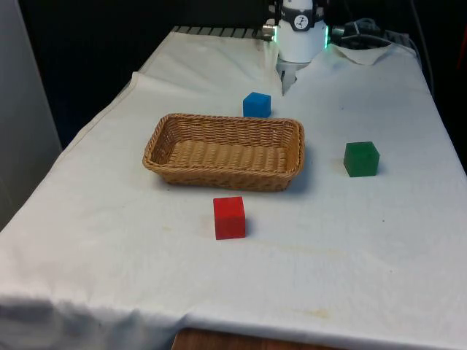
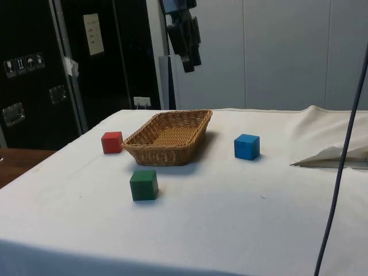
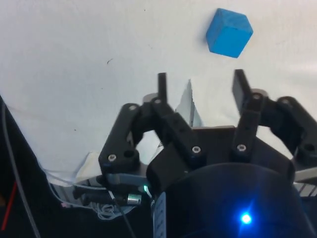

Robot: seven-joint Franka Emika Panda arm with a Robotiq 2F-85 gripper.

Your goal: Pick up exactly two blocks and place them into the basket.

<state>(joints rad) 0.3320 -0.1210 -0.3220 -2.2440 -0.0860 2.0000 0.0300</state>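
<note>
Pincer (image 3: 200, 87) hangs empty high over the tabletop (image 1: 379, 240); an off-centre descent could nudge the blue block (image 3: 229, 32) away

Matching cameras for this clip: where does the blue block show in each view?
Front view: blue block behind the basket, near its far rim.
Side view: blue block right of the basket, apart from it.
Wrist view: blue block on the cloth, beyond the closing hand.
Shared landmark: the blue block.
</note>
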